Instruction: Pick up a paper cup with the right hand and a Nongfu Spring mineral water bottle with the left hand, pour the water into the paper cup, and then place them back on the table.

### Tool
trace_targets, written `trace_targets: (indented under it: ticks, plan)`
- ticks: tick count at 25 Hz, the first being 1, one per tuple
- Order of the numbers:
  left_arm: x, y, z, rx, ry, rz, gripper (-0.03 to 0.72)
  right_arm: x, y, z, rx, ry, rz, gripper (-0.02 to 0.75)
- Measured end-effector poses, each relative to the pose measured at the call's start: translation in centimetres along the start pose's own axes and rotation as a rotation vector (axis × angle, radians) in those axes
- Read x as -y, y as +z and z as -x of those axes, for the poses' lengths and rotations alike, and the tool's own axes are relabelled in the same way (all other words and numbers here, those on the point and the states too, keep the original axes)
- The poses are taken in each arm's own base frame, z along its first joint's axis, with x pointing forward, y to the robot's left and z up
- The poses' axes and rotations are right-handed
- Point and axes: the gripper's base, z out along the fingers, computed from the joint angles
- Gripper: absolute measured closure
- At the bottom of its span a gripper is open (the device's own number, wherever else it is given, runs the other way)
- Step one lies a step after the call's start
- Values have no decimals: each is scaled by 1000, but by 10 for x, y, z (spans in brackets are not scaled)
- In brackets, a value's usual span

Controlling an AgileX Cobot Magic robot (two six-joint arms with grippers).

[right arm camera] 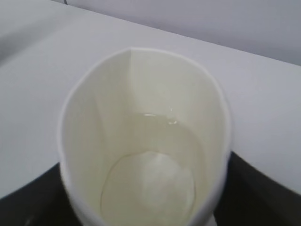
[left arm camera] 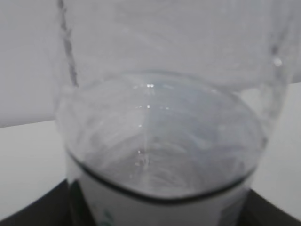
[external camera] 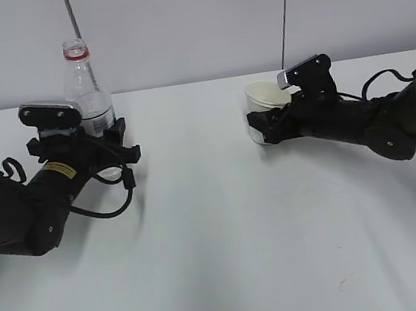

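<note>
On table [external camera: 222,261]: squashed paper cup [external camera: 265,96] (watered)

On the white desk [external camera: 229,260] the left hand [external camera: 84,145] reached in from the left edge, its jaws set on either side of the mineral water bottle [external camera: 86,91], which stood upright with its red neck ring showing and no cap. Well apart to the right, the right hand [external camera: 269,126] bracketed the paper cup [external camera: 266,100], whose open mouth tipped slightly toward the camera. A small dark scuff mark [external camera: 345,284] lay near the front right.
</note>
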Motion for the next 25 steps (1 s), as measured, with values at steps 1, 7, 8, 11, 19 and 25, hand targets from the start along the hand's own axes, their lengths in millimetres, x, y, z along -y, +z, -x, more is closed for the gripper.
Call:
trace_targets:
  ticks: [1, 7, 8, 11, 19, 25]
  plan:
    - [0, 0, 0, 0, 0, 0, 280, 0, 0, 0, 4, 0, 1, 213]
    - [0, 0, 0, 0, 0, 0, 280, -1, 0, 2, 22, 0, 8, 143]
    - [0, 0, 0, 0, 0, 0, 280, -1, 0, 2, 22, 0, 8, 141]
    - [0, 0, 0, 0, 0, 0, 280, -1, 0, 2, 22, 0, 8, 141]
    - [0, 0, 0, 0, 0, 0, 281, -2, -2, -3, 7, 8, 9, 139]
    - [0, 0, 0, 0, 0, 0, 281, -3, -2, -4, 4, 9, 10, 140]
